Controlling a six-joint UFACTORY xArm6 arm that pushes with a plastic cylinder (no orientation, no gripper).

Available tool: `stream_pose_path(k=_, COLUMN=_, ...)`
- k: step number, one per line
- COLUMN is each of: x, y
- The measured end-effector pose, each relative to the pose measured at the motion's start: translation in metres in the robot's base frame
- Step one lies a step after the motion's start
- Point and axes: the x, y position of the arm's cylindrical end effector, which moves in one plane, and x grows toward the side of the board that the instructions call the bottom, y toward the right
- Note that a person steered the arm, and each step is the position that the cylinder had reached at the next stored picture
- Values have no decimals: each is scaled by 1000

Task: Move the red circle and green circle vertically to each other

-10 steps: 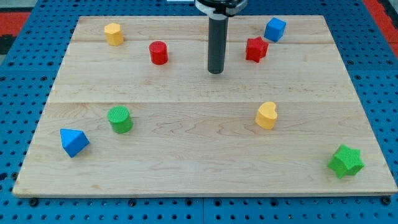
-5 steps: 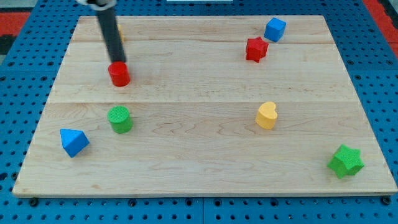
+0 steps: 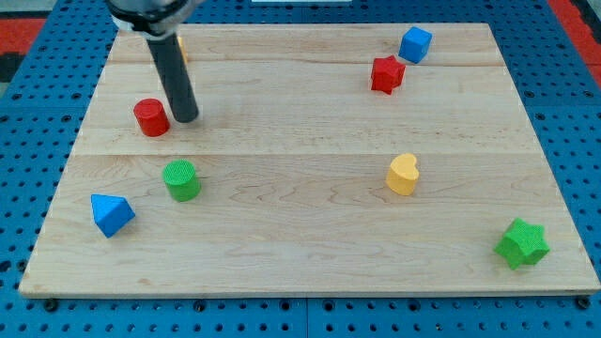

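- Pale wooden board [image 3: 310, 235] on blue pegboard.
- Dark smooth rod leans from the view's top; my tip [image 3: 187, 119] sits just beside the red circle [image 3: 151, 117], at its 3 o'clock; no claw fitted.
- Ridged green circle [image 3: 180, 180] lies at the red circle's 5 o'clock, apart.

- Pale wooden surface [image 3: 310, 235] with light grain, made of 3 planks.
- Blue pegboard base [image 3: 38, 188] dotted with dark holes, red at its top corners.
- Red circle block [image 3: 150, 117]; red star block [image 3: 386, 74].
- Green circle block [image 3: 180, 180]; green star block [image 3: 521, 243].
- Blue triangular block [image 3: 112, 214]; blue cube block [image 3: 414, 44].
- Yellow heart block [image 3: 403, 175].
- My tip [image 3: 186, 119] ends a dark grey rod.
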Motion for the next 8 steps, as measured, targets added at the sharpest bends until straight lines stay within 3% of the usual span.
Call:
stream_pose_path(k=1, x=52, y=0)
stream_pose_path(k=3, x=82, y=54)
stream_pose_path(k=5, x=89, y=-6)
stream_pose_path(k=6, x=62, y=-25)
stream_pose_path(k=7, x=70, y=-116)
stream_pose_path(k=8, x=98, y=-137)
